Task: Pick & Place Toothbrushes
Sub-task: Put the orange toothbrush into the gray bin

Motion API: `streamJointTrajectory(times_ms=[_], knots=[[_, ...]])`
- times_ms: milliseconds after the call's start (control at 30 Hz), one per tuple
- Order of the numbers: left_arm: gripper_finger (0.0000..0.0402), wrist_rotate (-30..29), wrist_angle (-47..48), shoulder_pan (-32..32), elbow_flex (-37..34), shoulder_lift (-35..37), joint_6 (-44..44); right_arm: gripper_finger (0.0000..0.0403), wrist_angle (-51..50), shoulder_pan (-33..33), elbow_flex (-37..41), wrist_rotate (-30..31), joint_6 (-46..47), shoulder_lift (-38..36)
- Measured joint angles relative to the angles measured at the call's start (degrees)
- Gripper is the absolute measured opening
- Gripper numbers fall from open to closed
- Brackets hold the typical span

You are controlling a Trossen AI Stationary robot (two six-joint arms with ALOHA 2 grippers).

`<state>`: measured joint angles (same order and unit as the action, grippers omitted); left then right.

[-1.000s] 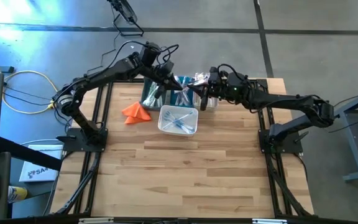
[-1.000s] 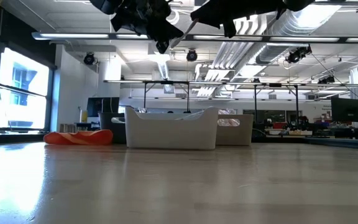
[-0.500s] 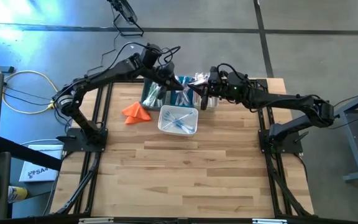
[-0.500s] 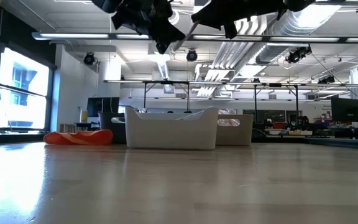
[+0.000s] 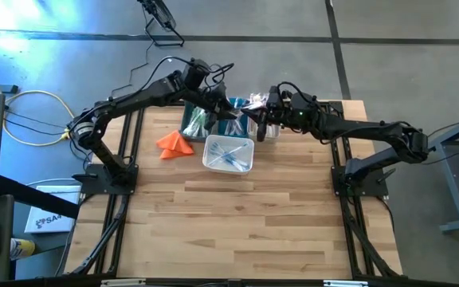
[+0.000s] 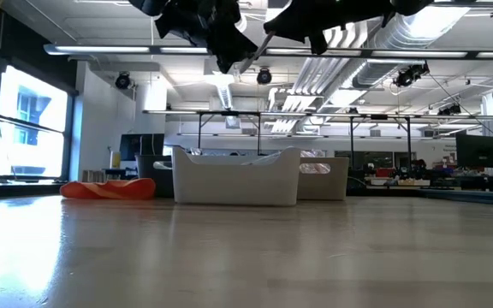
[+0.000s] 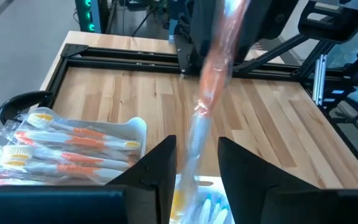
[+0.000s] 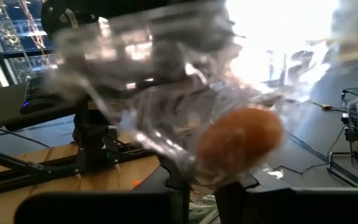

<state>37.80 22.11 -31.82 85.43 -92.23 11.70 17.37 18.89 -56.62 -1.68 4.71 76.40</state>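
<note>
Here, L claw (image 7: 194, 180) w/ fingers apart over rear bins on wooden bench (image 5: 237, 223); clear-wrapped orange-handled toothbrush (image 7: 211, 81) stands betw. them, contact unclear. R claw (image 8: 201, 202) clamped on the same brush's wrapped end. More wrapped orange toothbrushes (image 7: 61, 146) lie in white plastic bin (image 7: 135, 127) beside. Orange folded cloth (image 5: 174, 143) near bins.

Our two dark arms
Our left arm (image 5: 138, 94) and right arm (image 5: 365, 127) are black, jointed, trailing thin black cables.
</note>
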Motion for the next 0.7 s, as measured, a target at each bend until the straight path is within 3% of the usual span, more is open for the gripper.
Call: streamJointTrajectory(times_ms=[400,600,700], knots=[[0.0116,1.6,2.5,-2.2,0.0,0.5,5.1,0.0035,-4.0,0.0,0.0,2.6,0.0,-0.7],[0.0116,11.3,3.6,-6.1,-0.8,0.6,7.0,0.0035,-11.8,0.2,0.0,9.0,0.2,-3.0],[0.0116,14.8,3.3,-7.3,-3.3,0.8,7.8,0.0035,-15.5,1.5,0.0,9.3,2.3,-3.7]])
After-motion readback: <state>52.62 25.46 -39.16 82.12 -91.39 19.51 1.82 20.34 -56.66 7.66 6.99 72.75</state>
